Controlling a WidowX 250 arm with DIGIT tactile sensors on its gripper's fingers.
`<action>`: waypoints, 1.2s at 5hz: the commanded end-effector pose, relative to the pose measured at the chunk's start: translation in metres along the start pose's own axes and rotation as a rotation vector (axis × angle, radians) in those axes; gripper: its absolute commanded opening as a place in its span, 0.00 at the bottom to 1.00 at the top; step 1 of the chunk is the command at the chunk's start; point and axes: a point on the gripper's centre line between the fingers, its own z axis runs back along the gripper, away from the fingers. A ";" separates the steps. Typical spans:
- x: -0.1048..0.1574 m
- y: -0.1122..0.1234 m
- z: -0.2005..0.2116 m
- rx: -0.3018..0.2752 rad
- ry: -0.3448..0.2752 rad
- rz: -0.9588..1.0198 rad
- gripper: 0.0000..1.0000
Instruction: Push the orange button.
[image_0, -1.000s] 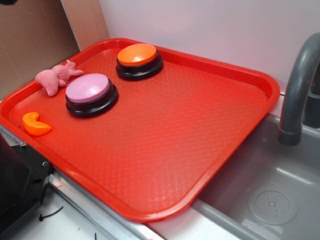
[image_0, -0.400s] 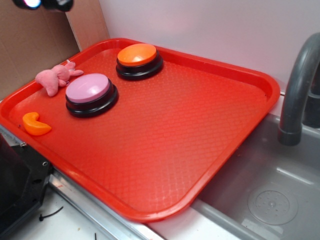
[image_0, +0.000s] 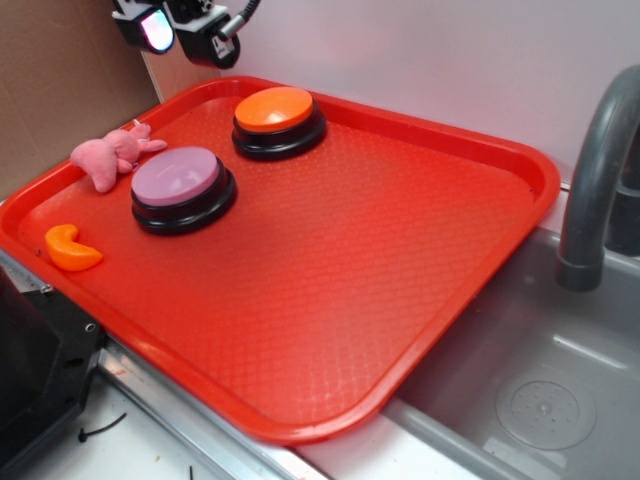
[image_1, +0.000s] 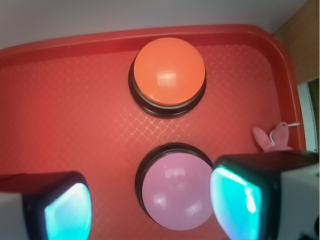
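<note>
two push buttons (image_0: 279, 122) (image_0: 183, 188), one pink plush toy (image_0: 110, 156), one orange crescent toy (image_0: 70, 249), one red tray (image_0: 330, 300), one faucet (image_0: 595, 180)

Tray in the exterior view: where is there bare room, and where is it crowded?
The tray is bare across its middle, near edge and the side toward the sink. The far left corner is crowded: orange button, pink button, pink plush toy and orange crescent.
</note>
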 end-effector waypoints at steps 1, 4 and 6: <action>0.011 0.000 0.015 0.004 -0.055 -0.007 1.00; 0.058 0.031 -0.037 0.115 -0.162 0.100 1.00; 0.065 0.040 -0.071 0.086 -0.116 0.042 1.00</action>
